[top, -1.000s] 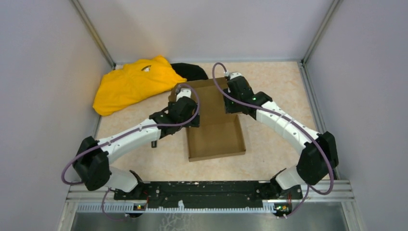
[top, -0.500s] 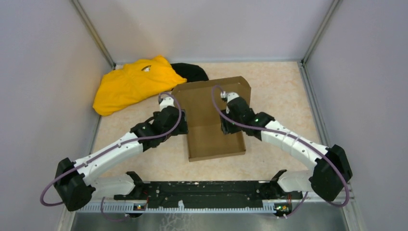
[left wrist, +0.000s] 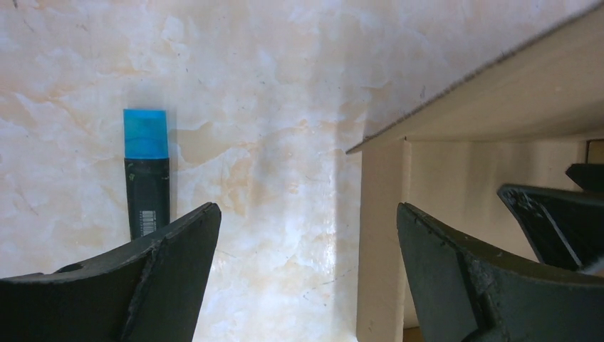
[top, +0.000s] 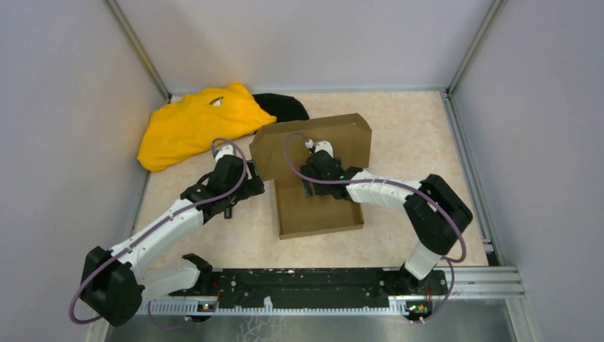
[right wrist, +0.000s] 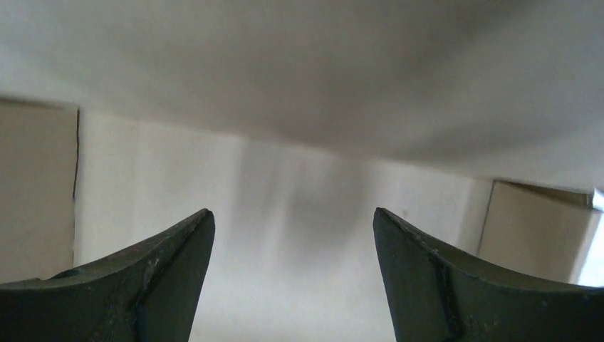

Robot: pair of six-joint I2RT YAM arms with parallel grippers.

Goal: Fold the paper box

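Observation:
The paper box (top: pixel 320 210) is a shallow brown cardboard tray in the middle of the table. Its big lid flap (top: pixel 313 139) stands tilted up at the far side. My left gripper (top: pixel 251 189) hangs open just outside the tray's left wall (left wrist: pixel 381 256), with only bare table between its fingers (left wrist: pixel 308 214). My right gripper (top: pixel 311 185) is open inside the tray, under the raised flap. Its wrist view shows pale cardboard ahead and nothing between the jaws (right wrist: pixel 292 217).
A marker with a blue cap (left wrist: pixel 146 178) lies on the table left of the box, close to my left gripper. A yellow cloth (top: pixel 196 125) and a black cloth (top: pixel 281 105) lie at the back left. Grey walls enclose the table.
Both grippers opened wider. The left arm drew back left of the tray. The right arm swung left and down into the tray.

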